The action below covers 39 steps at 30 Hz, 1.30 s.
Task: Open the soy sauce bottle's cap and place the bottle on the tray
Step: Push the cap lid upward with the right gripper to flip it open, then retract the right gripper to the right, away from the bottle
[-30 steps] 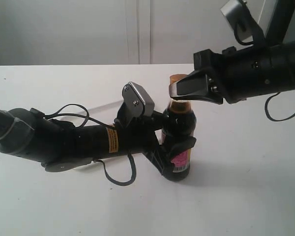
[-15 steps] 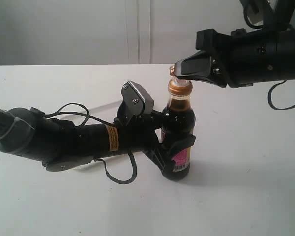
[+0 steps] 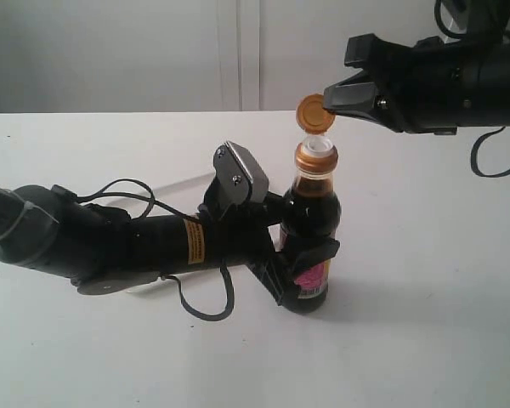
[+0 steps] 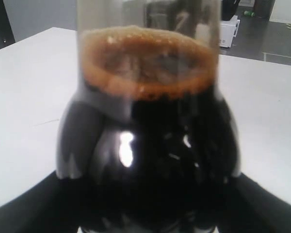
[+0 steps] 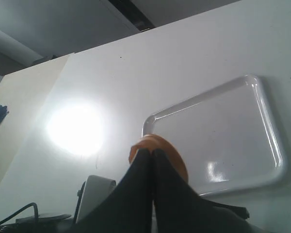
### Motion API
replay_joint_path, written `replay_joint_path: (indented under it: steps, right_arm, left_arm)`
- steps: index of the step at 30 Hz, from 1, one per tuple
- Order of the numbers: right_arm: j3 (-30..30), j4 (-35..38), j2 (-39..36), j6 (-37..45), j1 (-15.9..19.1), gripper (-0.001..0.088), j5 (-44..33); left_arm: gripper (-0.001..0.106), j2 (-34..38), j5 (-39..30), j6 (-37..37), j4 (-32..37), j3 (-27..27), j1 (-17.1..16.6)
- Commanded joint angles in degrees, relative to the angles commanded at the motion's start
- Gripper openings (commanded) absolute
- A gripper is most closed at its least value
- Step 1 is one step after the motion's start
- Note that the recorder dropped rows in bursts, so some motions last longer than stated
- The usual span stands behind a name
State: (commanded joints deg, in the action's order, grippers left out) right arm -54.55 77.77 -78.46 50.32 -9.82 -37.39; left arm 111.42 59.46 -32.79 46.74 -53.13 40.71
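Our left claw (image 3: 306, 255) clamps the bottle (image 3: 309, 208) upright on the bench (image 3: 425, 289) so our right claw (image 3: 331, 95), pinched shut, can lever the cap (image 3: 313, 113) open.

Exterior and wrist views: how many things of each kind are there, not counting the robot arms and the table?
soy sauce bottle: 1
cap, flipped open: 1
tray: 1
Total: 3

Bright even light; glare on table (image 5: 76, 128); soy sauce bottle (image 4: 150, 145) blurry w/ highlights.
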Motion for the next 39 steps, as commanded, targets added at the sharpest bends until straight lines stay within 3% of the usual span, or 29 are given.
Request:
replay_joint_path:
  steps: [12, 18, 27, 34, 39]
  right_arm:
    - [0.0, -1.32, 4.09, 0.46, 0.0, 0.0, -2.58]
    - [0.0, -7.29, 7.23, -0.92, 0.0, 0.0, -5.31]
    - [0.0, -25.28, 11.5, -12.41, 0.0, 0.0, -9.45]
    - [0.0, -48.78, 14.47, -25.45, 0.13, 0.0, -12.63]
    - [0.0, -60.84, 14.47, -34.28, 0.13, 0.0, -12.63]
  left_arm:
    - [0.0, 0.0, 0.0, 0.0, 0.0, 0.0, 0.0]
    - [0.0, 0.0, 0.0, 0.0, 0.0, 0.0, 0.0]
    - [0.0, 0.0, 0.4, -0.01, 0.0, 0.0, 0.0]
    - [0.0, 0.0, 0.49, -0.01, 0.0, 0.0, 0.0]
    - [0.0, 0.0, 0.49, -0.01, 0.0, 0.0, 0.0]
